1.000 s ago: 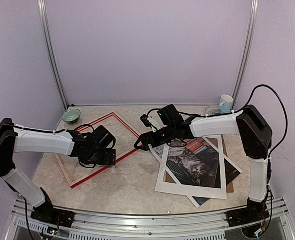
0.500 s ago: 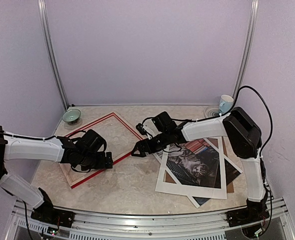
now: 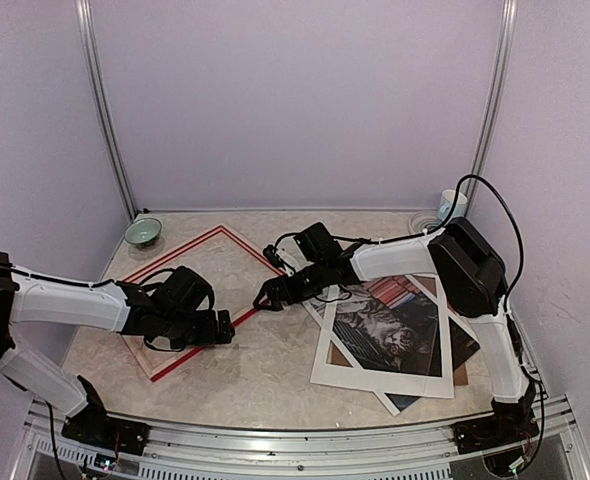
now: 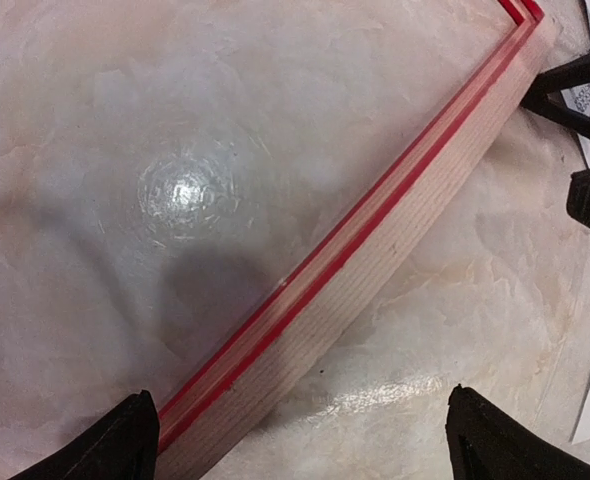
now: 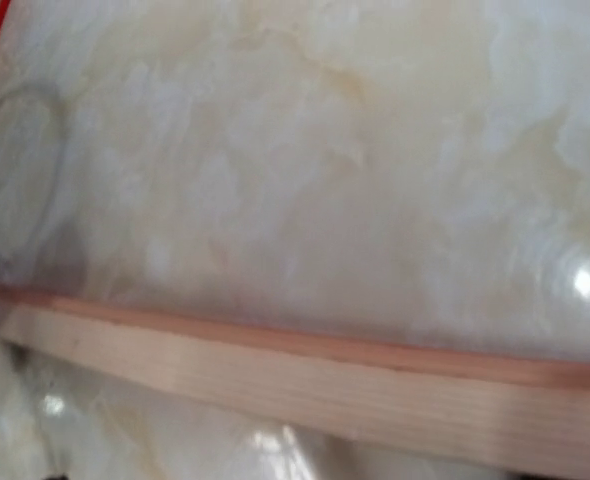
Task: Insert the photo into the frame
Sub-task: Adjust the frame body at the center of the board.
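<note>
Left gripper is spread wide, the frame rail between its fingers. Right gripper is also wide, at the frame's edge, with the photo back under its arm.

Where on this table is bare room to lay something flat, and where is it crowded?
Bare table lies at the front, between the frame and the white mat. A free strip follows the back wall, from the frame's far corner to the cup. Crowded: the middle, where the left gripper and the right gripper stand at the frame's rail.
</note>
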`<action>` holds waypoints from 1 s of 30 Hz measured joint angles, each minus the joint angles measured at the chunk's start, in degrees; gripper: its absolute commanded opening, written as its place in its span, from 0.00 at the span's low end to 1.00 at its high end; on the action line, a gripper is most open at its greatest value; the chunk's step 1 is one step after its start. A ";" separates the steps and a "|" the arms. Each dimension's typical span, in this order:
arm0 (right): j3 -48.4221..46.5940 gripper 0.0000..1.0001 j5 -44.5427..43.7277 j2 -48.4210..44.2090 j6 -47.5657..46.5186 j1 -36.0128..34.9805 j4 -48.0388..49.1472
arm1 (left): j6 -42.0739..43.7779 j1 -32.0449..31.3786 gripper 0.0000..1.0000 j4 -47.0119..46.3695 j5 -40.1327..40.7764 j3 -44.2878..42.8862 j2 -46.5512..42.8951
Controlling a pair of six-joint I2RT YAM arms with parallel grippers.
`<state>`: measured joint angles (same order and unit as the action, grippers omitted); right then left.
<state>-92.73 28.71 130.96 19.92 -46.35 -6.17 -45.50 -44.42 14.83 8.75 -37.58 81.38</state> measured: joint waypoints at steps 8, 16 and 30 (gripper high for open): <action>-3.41 0.99 -0.63 1.57 -0.39 0.00 -0.98 | -0.15 -2.47 0.99 -2.84 -2.49 0.02 1.18; -4.09 0.99 -1.66 1.60 -0.39 0.02 -1.16 | -0.13 -4.33 0.99 -5.53 -3.80 -0.35 3.13; -6.47 0.99 -2.38 1.99 -0.37 0.92 -1.73 | 0.11 -6.19 0.99 -8.09 -4.92 -6.27 10.75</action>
<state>-99.20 26.33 132.94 19.55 -45.43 -7.90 -45.39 -50.61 6.74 3.84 -43.86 92.14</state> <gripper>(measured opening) 0.986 0.989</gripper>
